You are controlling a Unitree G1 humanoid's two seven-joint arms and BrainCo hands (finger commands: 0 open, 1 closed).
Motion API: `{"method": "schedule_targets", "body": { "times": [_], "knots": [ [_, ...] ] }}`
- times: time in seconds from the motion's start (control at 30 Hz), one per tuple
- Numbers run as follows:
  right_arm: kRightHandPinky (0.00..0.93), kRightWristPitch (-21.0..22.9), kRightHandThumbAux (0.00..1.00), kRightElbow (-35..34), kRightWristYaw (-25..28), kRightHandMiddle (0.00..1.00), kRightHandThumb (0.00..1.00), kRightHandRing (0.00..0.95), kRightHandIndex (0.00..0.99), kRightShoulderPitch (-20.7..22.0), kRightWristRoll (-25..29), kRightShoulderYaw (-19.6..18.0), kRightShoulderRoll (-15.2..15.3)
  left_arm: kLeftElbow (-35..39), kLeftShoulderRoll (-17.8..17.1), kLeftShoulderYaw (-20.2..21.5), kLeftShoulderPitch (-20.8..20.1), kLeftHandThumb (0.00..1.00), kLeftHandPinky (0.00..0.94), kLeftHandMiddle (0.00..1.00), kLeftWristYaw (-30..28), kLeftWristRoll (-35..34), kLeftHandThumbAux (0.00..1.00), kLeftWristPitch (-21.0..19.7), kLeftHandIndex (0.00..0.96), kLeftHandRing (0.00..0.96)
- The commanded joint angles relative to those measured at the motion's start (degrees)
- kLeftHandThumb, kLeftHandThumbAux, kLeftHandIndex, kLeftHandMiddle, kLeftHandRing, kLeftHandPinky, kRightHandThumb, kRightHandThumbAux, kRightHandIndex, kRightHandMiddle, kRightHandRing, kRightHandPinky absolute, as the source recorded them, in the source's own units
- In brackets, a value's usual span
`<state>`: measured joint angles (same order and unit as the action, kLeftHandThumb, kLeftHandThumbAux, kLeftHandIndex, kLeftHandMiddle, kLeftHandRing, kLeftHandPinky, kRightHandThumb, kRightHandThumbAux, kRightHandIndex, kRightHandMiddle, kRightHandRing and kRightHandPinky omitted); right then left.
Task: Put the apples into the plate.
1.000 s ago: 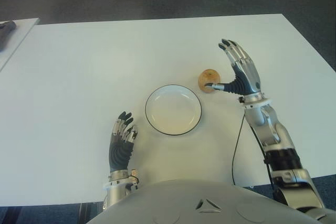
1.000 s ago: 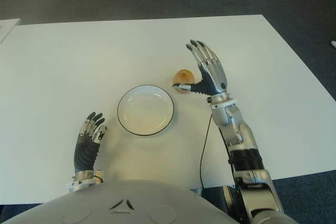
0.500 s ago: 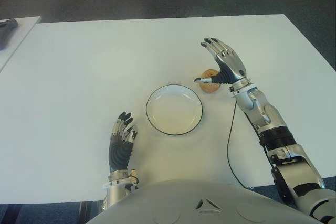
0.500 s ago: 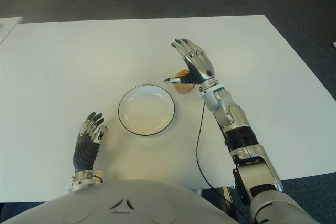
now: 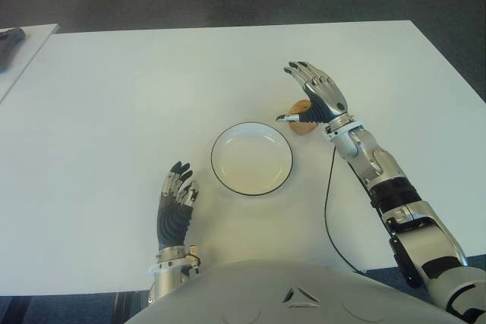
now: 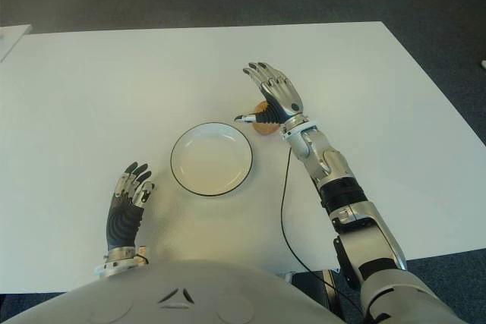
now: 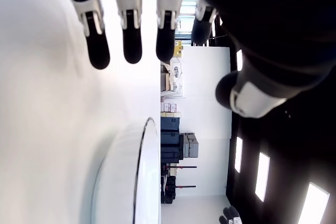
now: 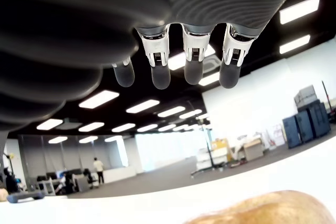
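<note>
Left eye view: a white plate [image 5: 251, 158] with a dark rim sits on the white worktop [image 5: 114, 104], and nothing lies in it. One apple [image 5: 302, 107], yellowish brown, lies on the worktop just beside the plate, off its far right edge and apart from the rim. The right robot hand [image 5: 315, 98] is over that apple with its fingers spread wide, the thumb reaching toward the plate; it covers part of the fruit but does not close on it. The left robot hand [image 5: 176, 203] shows near the plate on its left and closer to the robot's body, fingers extended and holding nothing.

Right eye view: the same layout, with the apple [image 6: 263, 121] showing under the right robot hand [image 6: 274, 100], outside the plate [image 6: 210, 158].

Left wrist view: the left robot hand's fingertips [image 7: 98, 51] hang straight and relaxed above the bare worktop, with the plate's rim [image 7: 143, 166] close by. Nothing is between them.

Right wrist view: the right robot hand's fingertips [image 8: 159, 75] are stretched out and open above the apple [image 8: 262, 211], whose top shows below them, with a clear gap between fruit and fingers.
</note>
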<state>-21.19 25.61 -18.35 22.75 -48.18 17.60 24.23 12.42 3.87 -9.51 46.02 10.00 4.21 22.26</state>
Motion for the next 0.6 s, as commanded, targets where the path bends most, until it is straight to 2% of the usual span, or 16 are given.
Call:
{"method": "schedule_targets", "body": {
  "times": [0.03,0.33,0.6],
  "knots": [
    [0.063,0.9,0.425,3.8,-1.1,0.037,0.417,0.029,0.038,1.0,-0.2,1.5,-0.4,0.0,0.1,0.0,0.2,0.239,0.246,0.170,-0.5,-0.1,0.564,0.0,0.125,0.179],
    [0.068,0.3,0.437,11.2,-3.5,0.045,0.418,0.035,0.045,2.5,0.4,3.0,-0.1,0.0,-0.1,-0.1,0.4,0.231,0.216,0.162,-0.5,0.1,0.553,0.0,0.122,0.163],
    [0.069,-0.4,0.443,14.8,-4.9,0.050,0.414,0.039,0.047,1.9,0.7,4.0,0.8,0.1,-0.2,0.2,0.3,0.226,0.212,0.159,-0.7,-0.3,0.551,-0.1,0.118,0.156]
  ]
}}
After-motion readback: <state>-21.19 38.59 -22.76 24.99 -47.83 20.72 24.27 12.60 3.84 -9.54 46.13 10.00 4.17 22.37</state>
